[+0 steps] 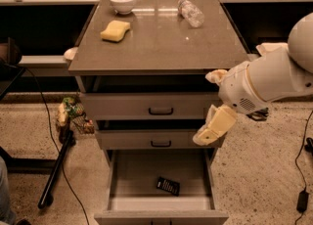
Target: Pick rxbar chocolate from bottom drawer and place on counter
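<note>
Since the bottom drawer is already pulled out and its inside is exposed, the opening step can be counted as done, while the pick and the placing are both left to do. The rxbar chocolate is seen lying flat on the drawer floor, right of centre and towards the front wall, apart from every side. Its long axis is laid roughly across the drawer, skewed so that the left end points towards the back and the right end towards the front. The claw is held above the drawer's right side, in front of the right end of the middle drawer, angled down and to the left; it is well apart from the bar, and it is open. Nothing has been set on the table from the drawer; a yellow sponge, a white bowl and a clear bottle are carried there.
</note>
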